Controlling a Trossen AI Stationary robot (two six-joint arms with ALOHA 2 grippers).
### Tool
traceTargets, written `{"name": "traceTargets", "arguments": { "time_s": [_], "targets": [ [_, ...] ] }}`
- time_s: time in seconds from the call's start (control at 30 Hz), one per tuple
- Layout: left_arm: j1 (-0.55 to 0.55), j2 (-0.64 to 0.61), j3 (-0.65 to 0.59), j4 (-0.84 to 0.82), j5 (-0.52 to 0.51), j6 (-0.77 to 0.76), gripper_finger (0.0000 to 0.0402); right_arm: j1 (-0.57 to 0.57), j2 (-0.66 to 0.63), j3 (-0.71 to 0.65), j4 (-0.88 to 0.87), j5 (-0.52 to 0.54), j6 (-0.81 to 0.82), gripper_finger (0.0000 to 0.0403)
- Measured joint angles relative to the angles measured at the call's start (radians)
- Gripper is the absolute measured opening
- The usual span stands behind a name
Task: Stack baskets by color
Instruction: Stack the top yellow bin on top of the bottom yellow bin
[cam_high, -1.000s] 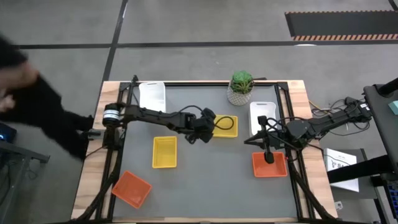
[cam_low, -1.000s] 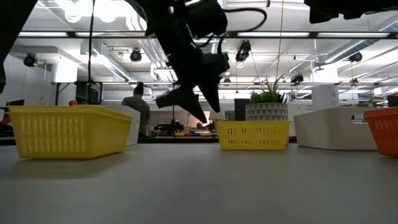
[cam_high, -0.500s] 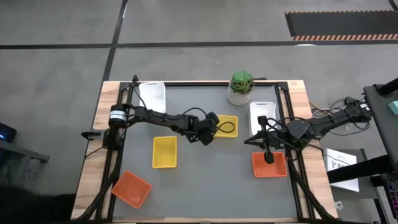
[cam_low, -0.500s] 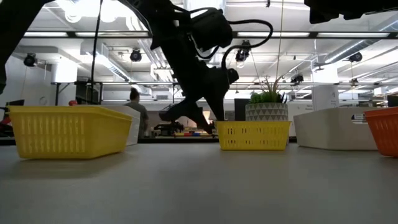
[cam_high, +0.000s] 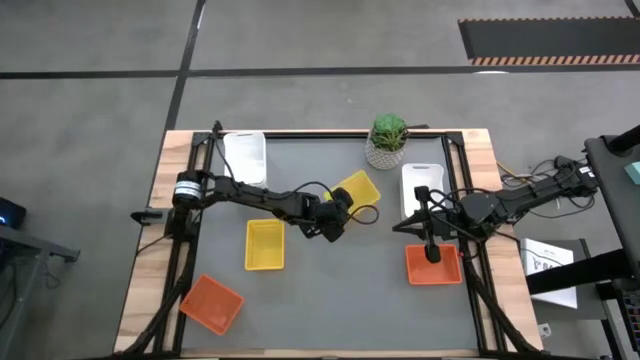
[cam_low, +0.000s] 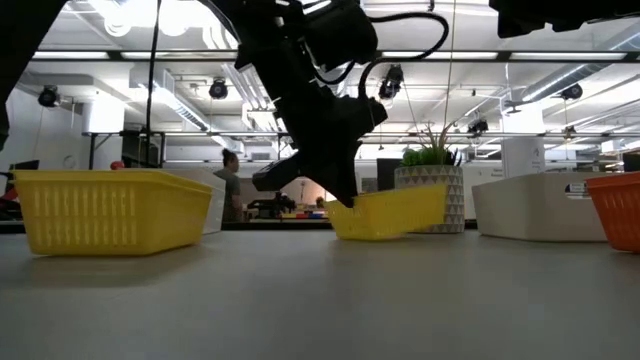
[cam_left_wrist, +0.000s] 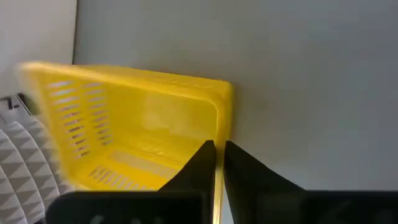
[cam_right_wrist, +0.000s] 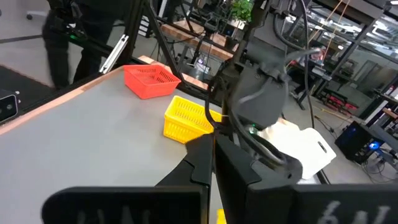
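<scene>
Grey bench top (cam_high: 330, 290) with wooden edges fills the middle of the high view, and a big bright workshop shows behind it in the low view.

A second ago the left arm's fingers (cam_high: 340, 212) were wide open beside the small yellow plastic basket (cam_high: 357, 188) near the top middle of the frame. Now they have snapped closed on that basket's rim. The left wrist view shows the thin yellow edge pinched between the two dark fingers (cam_left_wrist: 202, 163). The basket used to lie flat and straight. Now it is turned at a slant, and in the low view one end is tipped up off the bench, right in front of the green potted plant (cam_high: 387, 139).

That looks like the start of a pick-up. I think this basket is meant to go into the other yellow basket (cam_high: 264, 244), which sits left of the middle.

The right arm's fingers (cam_high: 432, 252) are closed and point left, high above the bench, just off the orange basket (cam_high: 433, 268) at the lower right; they do not touch it. Another orange basket (cam_high: 211, 303) sits at the lower left. White baskets rest at the upper left (cam_high: 245, 154) and at the right (cam_high: 421, 187).
</scene>
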Motion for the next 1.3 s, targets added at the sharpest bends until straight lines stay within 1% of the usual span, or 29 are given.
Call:
{"name": "traceTargets", "arguments": {
  "time_s": [0.13,0.33,0.53,0.6,0.67,0.83,0.93,1.0,1.1,1.3],
  "targets": [
    [-0.025,-0.002,0.0,0.002,-0.014,-0.079,0.0002,0.0,0.0,0.0,0.0,0.0,0.0,0.0009],
    [-0.086,-0.032,0.03,-0.007,-0.139,-0.236,0.0002,0.0,0.0,0.001,-0.014,0.0,0.0,0.0009],
    [-0.156,-0.082,0.058,-0.014,-0.236,-0.398,0.0002,0.0,0.0,0.001,-0.022,0.0,0.003,0.0009],
    [-0.181,-0.109,0.063,-0.046,-0.252,-0.465,0.0002,0.0,0.001,0.001,-0.022,0.0,0.003,0.0009],
    [-0.207,-0.129,0.079,-0.072,-0.26,-0.557,0.0002,0.0,0.0,0.001,-0.025,0.0,0.003,0.0009],
    [-0.286,-0.174,0.112,-0.181,-0.259,-0.86,0.0002,0.0,0.0,0.001,-0.03,0.001,0.003,0.0009],
    [-0.344,-0.203,0.145,-0.223,-0.259,-1.004,0.0002,0.0,0.0,0.001,-0.035,0.001,0.003,0.0009],
    [-0.38,-0.212,0.178,-0.283,-0.256,-1.081,0.0002,0.0,0.002,0.001,-0.039,0.001,0.003,0.0009],
    [-0.431,-0.22,0.238,-0.315,-0.239,-1.166,0.0002,0.0,0.003,0.001,-0.053,0.007,0.003,0.0009],
    [-0.514,-0.222,0.34,-0.353,-0.223,-1.272,0.0001,0.0,0.002,0.001,-0.049,0.008,0.004,0.0009]
  ]
}}
